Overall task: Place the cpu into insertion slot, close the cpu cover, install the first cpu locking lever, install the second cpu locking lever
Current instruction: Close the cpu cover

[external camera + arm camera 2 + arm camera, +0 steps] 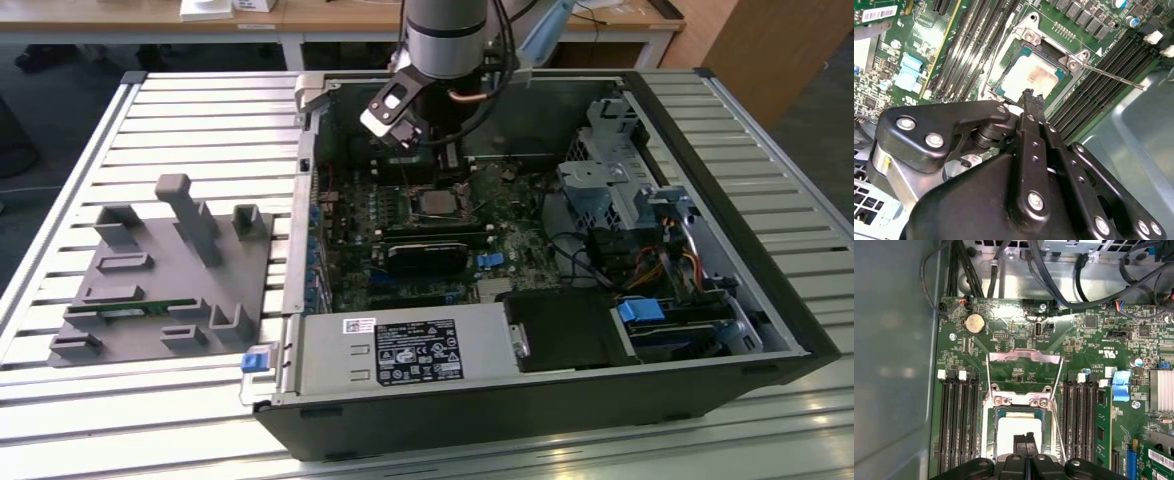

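Lying seated in the insertion slot (988, 432), the cpu (1019, 427) is being hovered over by the gripper (1026, 442) — jaws pressed together, gripping nothing. Closing the cpu cover (1024, 356), swung open, is being judged the step in hand — calling for its free edge to be pushed down.

This looks like a robot lab. An open computer case (507, 420) lies on a metal slat table (80, 130), with wooden desks (347, 20) behind it and a robot arm (451, 40) reaching down into it.
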Available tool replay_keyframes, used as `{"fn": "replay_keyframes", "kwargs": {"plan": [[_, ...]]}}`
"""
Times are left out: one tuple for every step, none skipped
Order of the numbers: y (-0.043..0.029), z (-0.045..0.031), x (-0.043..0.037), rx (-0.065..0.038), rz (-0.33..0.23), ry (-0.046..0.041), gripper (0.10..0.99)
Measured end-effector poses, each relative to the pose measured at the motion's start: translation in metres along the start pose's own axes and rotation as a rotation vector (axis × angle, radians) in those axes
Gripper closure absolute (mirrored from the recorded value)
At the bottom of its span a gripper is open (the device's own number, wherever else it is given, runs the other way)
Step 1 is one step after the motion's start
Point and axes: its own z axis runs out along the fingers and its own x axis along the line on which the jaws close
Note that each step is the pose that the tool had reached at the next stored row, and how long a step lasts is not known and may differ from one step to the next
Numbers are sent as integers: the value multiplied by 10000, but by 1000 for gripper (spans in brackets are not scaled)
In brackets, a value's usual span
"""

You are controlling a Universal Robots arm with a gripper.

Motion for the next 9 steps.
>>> {"fn": "replay_keyframes", "kwargs": {"plan": [[-1, 0, -12, 0, 2, 0, 980], [-1, 0, -21, 0, 1, 0, 980], [-1, 0, -28, 0, 1, -1, 980], [-1, 0, -38, 0, 1, -1, 980], [-1, 0, -45, 0, 1, 0, 980], [-1, 0, -50, 1, 1, -1, 980], [1, 1, -52, 9, 1, 1, 980], [14, 2, -51, 28, 2, 1, 980], [43, 3, -52, 67, 4, 0, 980]]}}
